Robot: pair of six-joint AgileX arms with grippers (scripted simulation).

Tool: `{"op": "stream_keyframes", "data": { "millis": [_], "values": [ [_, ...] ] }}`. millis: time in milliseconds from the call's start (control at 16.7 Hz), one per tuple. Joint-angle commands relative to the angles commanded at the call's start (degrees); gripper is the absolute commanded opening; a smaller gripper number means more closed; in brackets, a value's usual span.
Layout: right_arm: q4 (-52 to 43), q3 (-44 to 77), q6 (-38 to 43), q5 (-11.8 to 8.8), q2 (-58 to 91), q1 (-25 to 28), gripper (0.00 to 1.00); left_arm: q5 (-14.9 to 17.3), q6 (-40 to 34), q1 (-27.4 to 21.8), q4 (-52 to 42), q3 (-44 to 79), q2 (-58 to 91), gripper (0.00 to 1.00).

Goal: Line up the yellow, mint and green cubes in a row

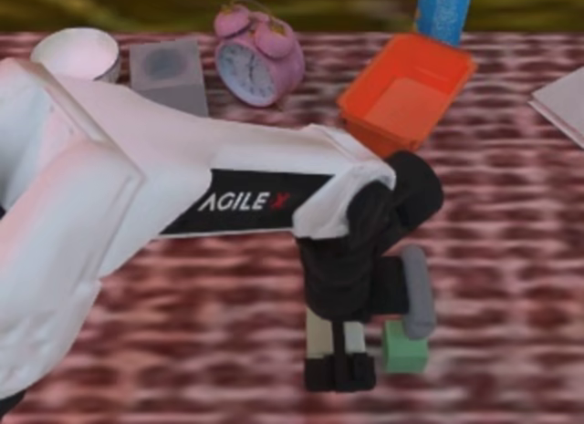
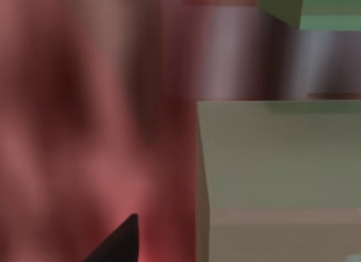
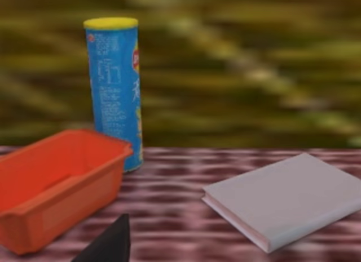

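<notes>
Risk of a knock: left gripper [image 1: 339, 374], low centre of the top view, is open at the mint cube [image 1: 334, 337] just beside the green cube [image 1: 403, 348], which a sideways slip could shove; yellow cube unseen.

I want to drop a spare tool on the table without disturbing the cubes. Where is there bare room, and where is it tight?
Bare cloth lies right of the small green cube, between the orange plastic bin and the pale closed book. Tight: around the left gripper by the pale mint cube, and the back row of cup, grey block and pink clock.
</notes>
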Motion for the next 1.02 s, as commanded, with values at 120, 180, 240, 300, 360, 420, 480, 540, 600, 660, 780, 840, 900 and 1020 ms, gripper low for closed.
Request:
{"op": "stream_keyframes", "data": {
  "millis": [120,180,240,300,360,420,480,540,600,660,780,840,900,1020],
  "values": [
    [0.0,0.0,0.0,0.0,0.0,0.0,1.00,0.0,0.0,0.0,0.0,0.0,0.0,1.00],
    [0.0,0.0,0.0,0.0,0.0,0.0,1.00,0.0,0.0,0.1,0.0,0.0,0.0,1.00],
    [0.0,0.0,0.0,0.0,0.0,0.0,1.00,0.0,0.1,0.0,-0.2,0.2,-0.1,1.00],
    [0.0,0.0,0.0,0.0,0.0,0.0,1.00,0.0,0.1,0.0,-1.0,0.8,-0.4,1.00],
    [0.0,0.0,0.0,0.0,0.0,0.0,1.00,0.0,0.2,0.1,-2.4,1.8,-0.8,1.00],
    [0.0,0.0,0.0,0.0,0.0,0.0,1.00,0.0,0.1,0.3,-4.2,3.0,-1.5,1.00],
    [0.0,0.0,0.0,0.0,0.0,0.0,1.00,0.0,0.0,0.5,-6.5,4.2,-2.2,1.00],
    [0.0,0.0,0.0,0.0,0.0,0.0,1.00,0.0,0.0,0.7,-8.9,5.5,-3.0,1.00],
    [0.0,0.0,0.0,0.0,0.0,0.0,1.00,0.0,0.0,0.9,-11.0,6.7,-3.8,1.00],
    [0.0,0.0,0.0,0.0,0.0,0.0,1.00,0.0,0.0,1.1,-12.6,7.7,-4.5,1.00],
    [0.0,0.0,0.0,0.0,0.0,0.0,1.00,0.0,0.0,1.3,-13.9,8.7,-5.3,1.00],
    [0.0,0.0,0.0,0.0,0.0,0.0,1.00,0.0,0.0,1.3,-13.9,8.7,-5.3,1.00],
    [0.0,0.0,0.0,0.0,0.0,0.0,1.00,0.0,0.0,1.3,-13.9,8.7,-5.3,1.00],
    [0.0,0.0,0.0,0.0,0.0,0.0,1.00,0.0,-0.1,1.1,-13.8,8.6,-5.0,1.00]
  ]
}}
